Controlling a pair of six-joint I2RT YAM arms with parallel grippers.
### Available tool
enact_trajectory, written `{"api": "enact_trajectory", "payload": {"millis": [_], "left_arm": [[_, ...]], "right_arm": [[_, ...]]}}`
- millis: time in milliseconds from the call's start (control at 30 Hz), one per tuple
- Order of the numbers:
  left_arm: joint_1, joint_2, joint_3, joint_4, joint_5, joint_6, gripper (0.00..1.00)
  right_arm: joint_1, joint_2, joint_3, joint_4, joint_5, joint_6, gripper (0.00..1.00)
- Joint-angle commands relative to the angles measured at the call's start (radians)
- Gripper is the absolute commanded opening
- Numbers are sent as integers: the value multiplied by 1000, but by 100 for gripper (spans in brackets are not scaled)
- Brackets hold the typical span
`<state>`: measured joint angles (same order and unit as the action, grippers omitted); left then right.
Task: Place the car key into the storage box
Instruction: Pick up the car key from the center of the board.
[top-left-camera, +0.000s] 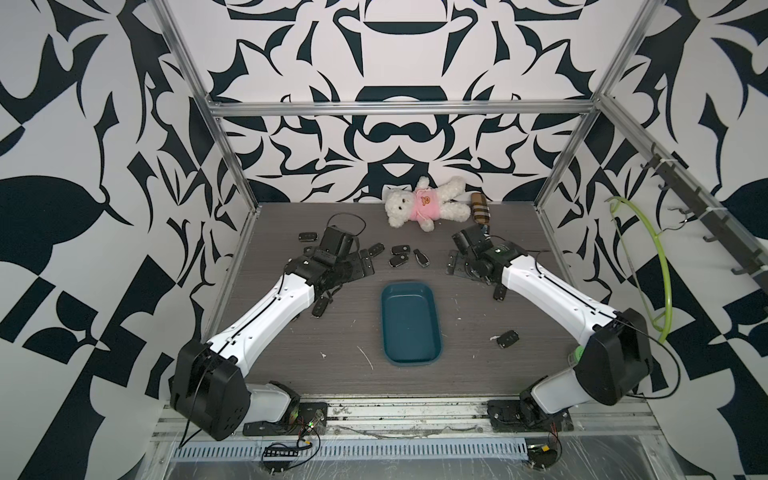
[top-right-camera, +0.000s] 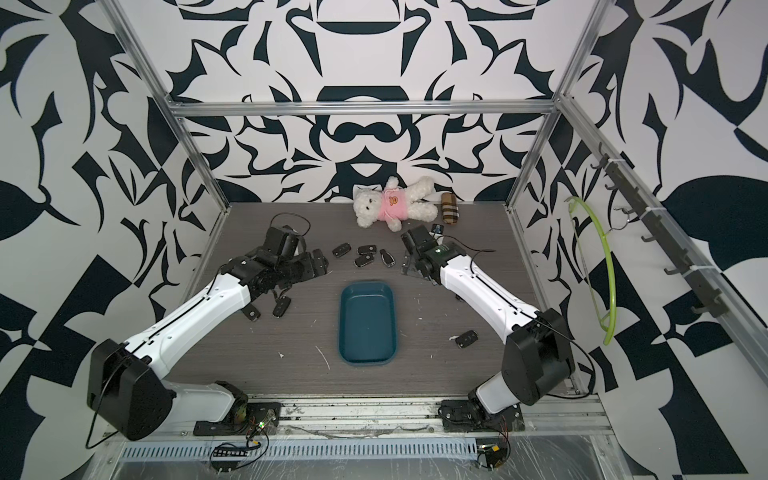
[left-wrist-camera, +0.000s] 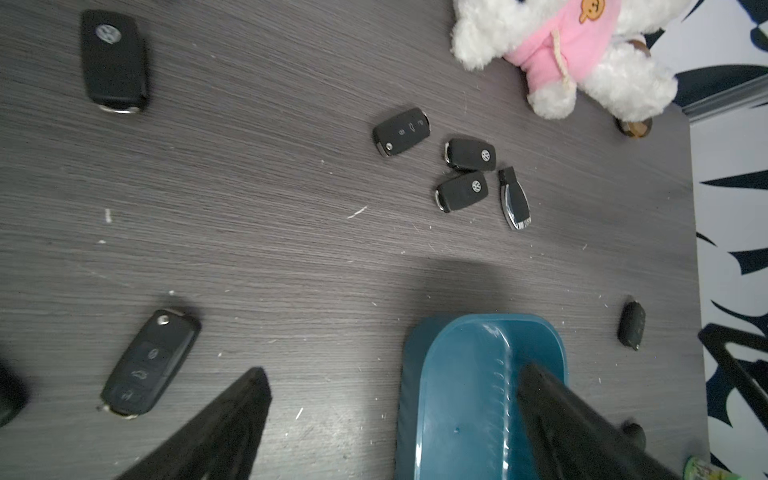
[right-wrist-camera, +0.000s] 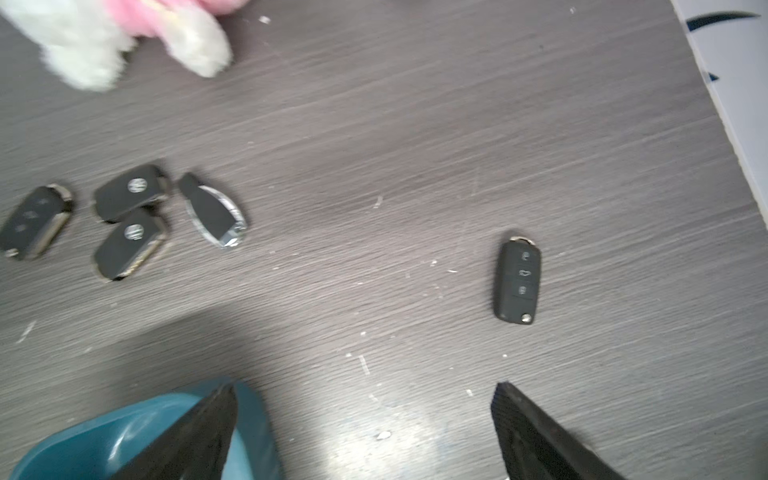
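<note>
Grey wood-grain table (top-left-camera: 291, 365) is spread under everything. Across it the white left arm (top-left-camera: 266, 307) and right arm (top-left-camera: 548, 291) are stretched toward the middle.

The left gripper (left-wrist-camera: 392, 372) is seen with its fingers spread wide and nothing between them. The right gripper (right-wrist-camera: 363, 386) is likewise held wide apart, and nothing is pinched.

The teal box (top-left-camera: 409, 324) is set between the two grippers, a little nearer the arm bases than either. In each wrist view one of its ends is crossed by a finger.

A white bear (top-left-camera: 424, 205) in a pink shirt is laid beyond the right gripper, near the far wall. A brown pouch (top-left-camera: 480, 208) is placed just beside it.

Four keys (top-left-camera: 401, 249) are clustered on the table between the grippers, just past the box's far end.

A lone key (right-wrist-camera: 517, 282) is laid buttons-up near the right gripper, on the side of the finger away from the box, touching neither finger. It is probably the one half hidden at that arm's edge in both top views.

Another key (left-wrist-camera: 151, 361) is laid buttons-up near the left gripper's finger away from the box. One more (top-left-camera: 508, 338) is laid well behind the right gripper, near that arm's elbow.

All keys in view are laid on the table, outside the box.
</note>
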<state>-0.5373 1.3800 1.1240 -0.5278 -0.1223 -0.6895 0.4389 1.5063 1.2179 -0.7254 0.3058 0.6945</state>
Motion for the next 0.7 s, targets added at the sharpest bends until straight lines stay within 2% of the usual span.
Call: {"api": "enact_trajectory", "payload": {"millis": [0, 167, 200, 333, 400, 600, 667], "left_arm": [[-36, 24, 48, 29, -18, 30, 99], [-78, 39, 71, 82, -23, 93, 99], [-80, 46, 81, 81, -18, 97, 99], [-80, 62, 101, 88, -8, 103, 99], [-80, 59, 99, 112, 7, 111, 99], [-80, 48, 103, 129, 16, 125, 99], [-80, 44, 97, 136, 15, 121, 99]], "right_arm": [[-93, -1, -56, 15, -102, -72, 86], [-195, 18, -113, 24, -111, -95, 82], [-223, 21, -129, 39, -162, -100, 81], [-327, 76, -154, 66, -234, -122, 70], [-353, 112, -145, 70, -248, -138, 65], [-407, 187, -126, 93, -262, -173, 63], [-422, 220, -118, 101, -267, -186, 59]]}}
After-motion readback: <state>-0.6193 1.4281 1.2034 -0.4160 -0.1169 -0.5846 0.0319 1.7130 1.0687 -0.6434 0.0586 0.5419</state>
